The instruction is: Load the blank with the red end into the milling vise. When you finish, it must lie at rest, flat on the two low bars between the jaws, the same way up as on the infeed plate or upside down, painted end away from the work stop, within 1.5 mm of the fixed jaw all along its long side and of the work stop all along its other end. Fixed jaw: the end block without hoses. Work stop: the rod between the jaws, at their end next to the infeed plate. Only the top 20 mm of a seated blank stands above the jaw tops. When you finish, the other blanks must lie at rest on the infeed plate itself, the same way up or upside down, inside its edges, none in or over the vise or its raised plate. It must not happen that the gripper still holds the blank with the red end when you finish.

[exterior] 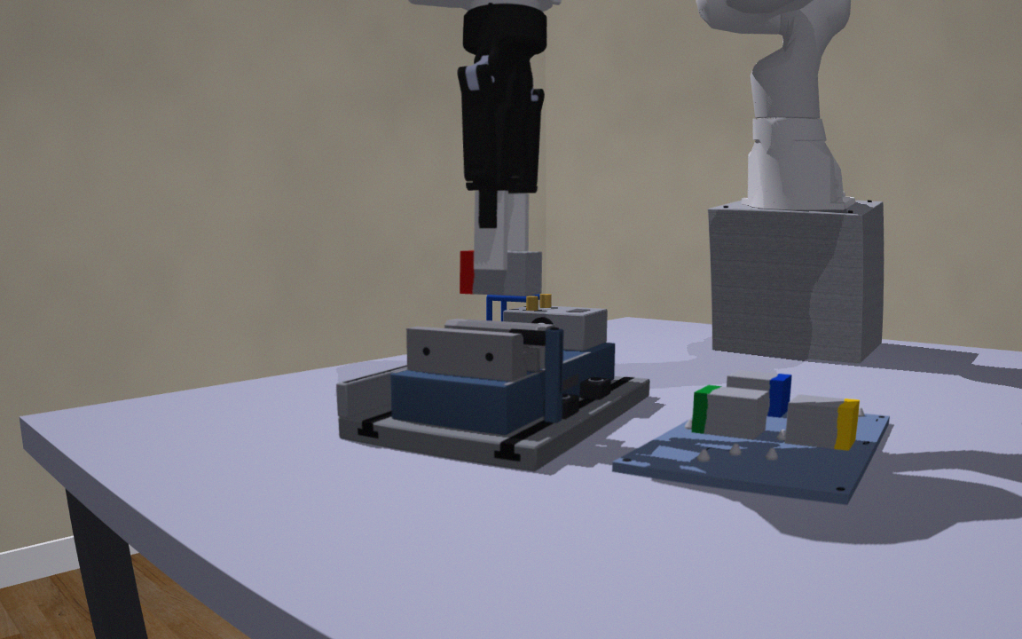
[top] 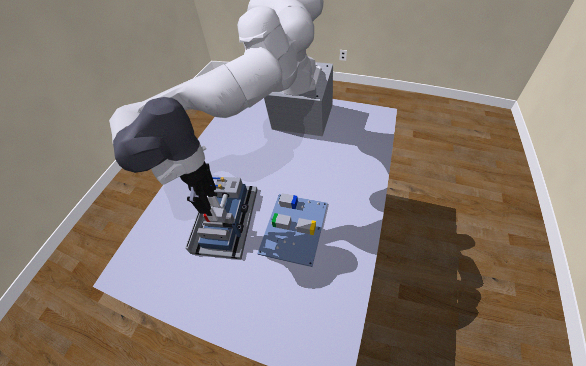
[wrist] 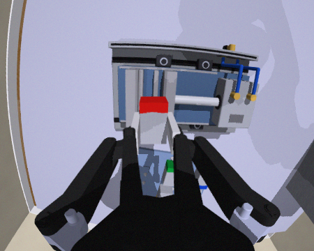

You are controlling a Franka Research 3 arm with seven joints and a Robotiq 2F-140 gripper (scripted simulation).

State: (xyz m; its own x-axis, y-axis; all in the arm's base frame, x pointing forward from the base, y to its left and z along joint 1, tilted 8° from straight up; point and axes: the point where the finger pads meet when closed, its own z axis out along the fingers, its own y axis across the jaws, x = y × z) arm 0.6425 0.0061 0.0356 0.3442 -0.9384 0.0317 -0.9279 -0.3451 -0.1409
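Exterior view: blue upright post (exterior: 553, 374) stands beside the fixed jaw (exterior: 465, 352).

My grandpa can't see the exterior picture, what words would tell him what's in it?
A black two-finger gripper holds a grey block with a red end above a grey-and-blue metal vise. To the right, three grey blocks with green, blue and yellow ends sit on a blue plate.
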